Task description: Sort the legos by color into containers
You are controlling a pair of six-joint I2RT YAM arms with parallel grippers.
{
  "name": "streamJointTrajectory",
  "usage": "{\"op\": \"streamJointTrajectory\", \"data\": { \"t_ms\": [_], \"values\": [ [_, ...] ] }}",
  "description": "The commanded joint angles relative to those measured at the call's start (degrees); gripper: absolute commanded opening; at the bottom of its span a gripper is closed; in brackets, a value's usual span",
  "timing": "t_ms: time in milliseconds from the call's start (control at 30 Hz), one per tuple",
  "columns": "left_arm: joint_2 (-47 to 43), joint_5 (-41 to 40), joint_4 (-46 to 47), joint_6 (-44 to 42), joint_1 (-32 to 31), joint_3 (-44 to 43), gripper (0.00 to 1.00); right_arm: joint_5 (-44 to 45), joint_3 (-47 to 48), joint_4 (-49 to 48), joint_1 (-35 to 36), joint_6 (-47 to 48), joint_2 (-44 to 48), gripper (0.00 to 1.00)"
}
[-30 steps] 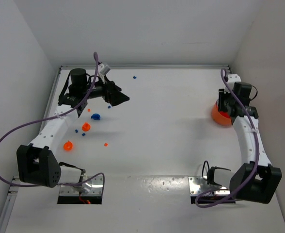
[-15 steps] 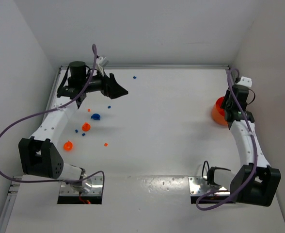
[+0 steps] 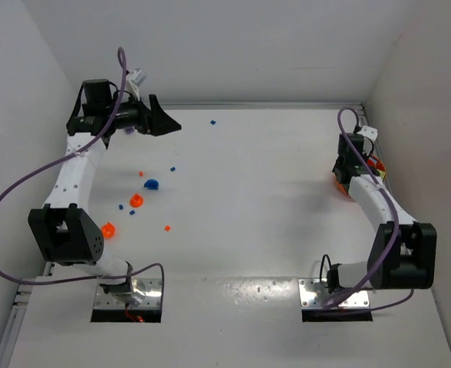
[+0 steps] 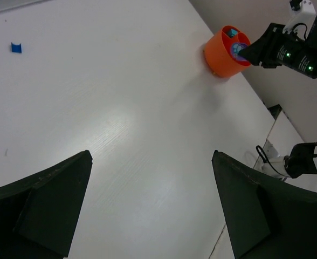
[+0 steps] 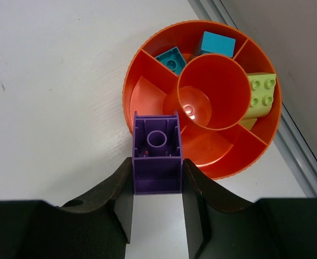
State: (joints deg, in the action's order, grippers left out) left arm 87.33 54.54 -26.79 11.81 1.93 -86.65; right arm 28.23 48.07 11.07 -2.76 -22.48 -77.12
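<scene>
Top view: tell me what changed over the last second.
The left arm swung back toward the far left corner, left fingers open and empty. The right arm shifted across the orange bowl, right fingers holding a purple brick at its rim. The small cups and loose bricks did not move.

Swung left tool (image 3: 168, 120) farther toward far-left corner; re-angled right tool (image 5: 157, 163), clamping purple block (image 5: 157, 154), at orange bowl (image 5: 223, 167) rim.
</scene>
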Motion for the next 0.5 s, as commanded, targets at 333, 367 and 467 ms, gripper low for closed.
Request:
{"op": "streamJointTrajectory", "data": {
  "t_ms": [333, 367, 467],
  "values": [
    [1.9, -0.1, -10.4, -9.9, 3.4, -1.3, 1.0, 11.9, 2.5, -3.8, 6.7, -2.9, -2.0, 0.0],
    [1.9, -0.1, -11.0, -10.6, 3.4, -1.3, 1.0, 11.8, 2.5, -3.8, 6.7, -2.4, -2.0, 0.0],
    [1.9, -0.8, -11.7, -11.2, 3.4, -1.3, 1.0, 11.3, 3.0, -3.8, 7.3, -1.7, -2.0, 0.0]
  ]
}}
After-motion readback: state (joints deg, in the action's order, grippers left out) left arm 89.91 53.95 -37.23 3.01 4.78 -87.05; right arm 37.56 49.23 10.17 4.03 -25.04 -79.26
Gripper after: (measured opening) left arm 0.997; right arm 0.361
